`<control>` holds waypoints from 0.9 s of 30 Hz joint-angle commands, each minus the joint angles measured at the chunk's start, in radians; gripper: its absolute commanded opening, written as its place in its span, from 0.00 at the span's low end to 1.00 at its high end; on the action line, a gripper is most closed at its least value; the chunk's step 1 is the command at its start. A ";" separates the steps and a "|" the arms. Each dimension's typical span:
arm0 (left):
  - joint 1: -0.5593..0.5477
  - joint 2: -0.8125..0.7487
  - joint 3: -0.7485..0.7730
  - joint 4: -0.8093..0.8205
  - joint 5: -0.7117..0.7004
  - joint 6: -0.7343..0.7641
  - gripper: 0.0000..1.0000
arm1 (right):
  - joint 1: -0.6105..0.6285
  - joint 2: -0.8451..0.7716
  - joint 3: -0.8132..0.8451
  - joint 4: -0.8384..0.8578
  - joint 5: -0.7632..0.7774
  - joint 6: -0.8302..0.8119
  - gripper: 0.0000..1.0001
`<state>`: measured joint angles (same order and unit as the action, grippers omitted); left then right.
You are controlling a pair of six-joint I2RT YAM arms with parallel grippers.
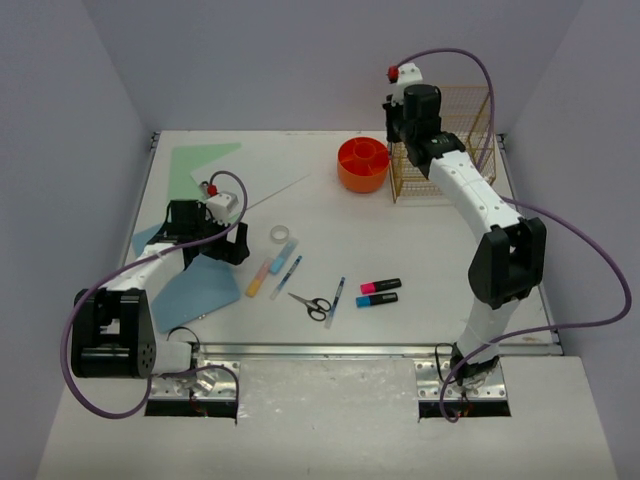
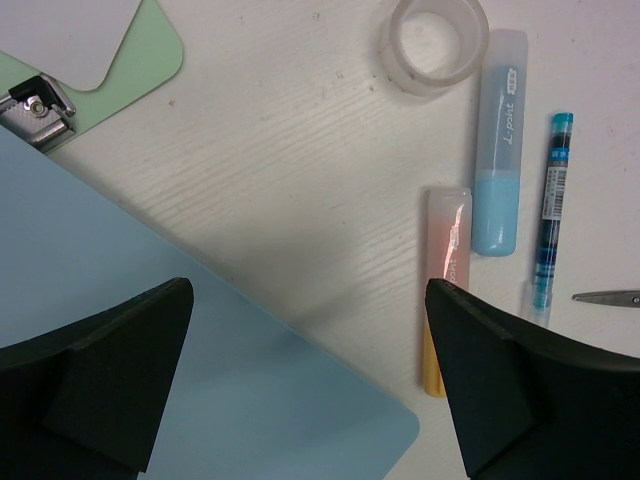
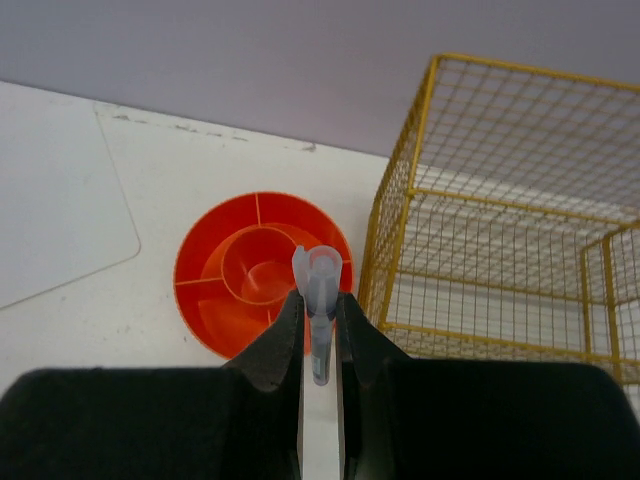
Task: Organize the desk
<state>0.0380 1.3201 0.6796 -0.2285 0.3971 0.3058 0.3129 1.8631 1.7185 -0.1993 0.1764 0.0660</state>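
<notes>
Plainly, the white desk [image 1: 400, 240] carries scattered pens [image 1: 337, 297] and scissors [image 1: 313, 305].
</notes>
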 commanded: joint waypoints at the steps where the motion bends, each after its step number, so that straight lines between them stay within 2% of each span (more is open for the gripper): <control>1: -0.007 -0.025 0.012 0.053 0.014 -0.002 1.00 | -0.024 -0.090 -0.145 0.296 0.011 0.198 0.00; 9: -0.009 -0.013 0.015 0.064 0.003 -0.023 1.00 | -0.024 -0.018 -0.106 0.334 -0.041 0.266 0.00; 27: -0.007 0.074 0.056 0.071 -0.009 -0.018 1.00 | -0.023 0.121 -0.075 0.512 -0.087 0.160 0.00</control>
<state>0.0380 1.3784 0.6911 -0.2054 0.3816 0.2893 0.2886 1.9685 1.6007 0.2003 0.0948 0.2553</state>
